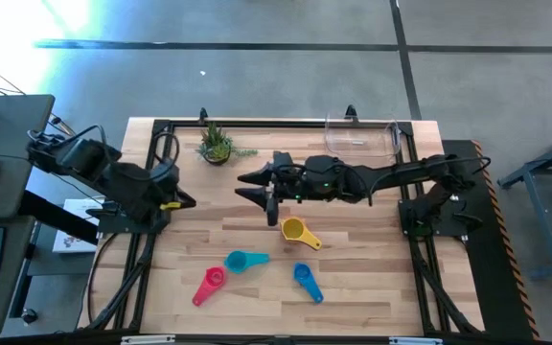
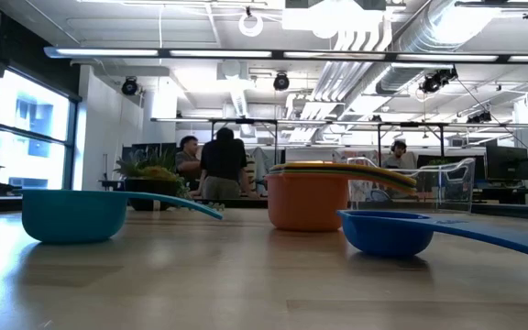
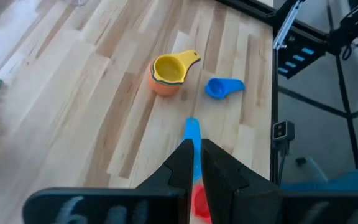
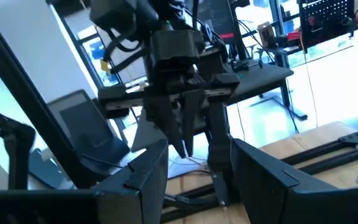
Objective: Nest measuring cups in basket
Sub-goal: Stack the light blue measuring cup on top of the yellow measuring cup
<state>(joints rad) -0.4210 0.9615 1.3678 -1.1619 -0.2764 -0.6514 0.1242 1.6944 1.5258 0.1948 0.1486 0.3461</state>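
Note:
A nested stack of measuring cups point(image 1: 295, 230) stands on the table's middle, orange outermost point(image 2: 307, 200) and yellow on top point(image 3: 168, 68). The teal cup point(image 1: 242, 260), pink cup point(image 1: 209, 285) and blue cup point(image 1: 306, 280) lie apart nearer the near edge. The clear basket point(image 1: 360, 137) stands at the far edge. My right gripper point(image 1: 245, 187) hovers open, to the left of the stack and a little farther back, touching nothing. My left gripper point(image 3: 197, 163) is shut and waits at the table's left edge point(image 1: 175, 201).
A small potted plant point(image 1: 217, 145) stands at the far edge, left of the basket. A black frame point(image 1: 151, 172) runs around the tabletop. Bare wood lies between the stack and the basket. People stand in the room beyond the table point(image 2: 214, 163).

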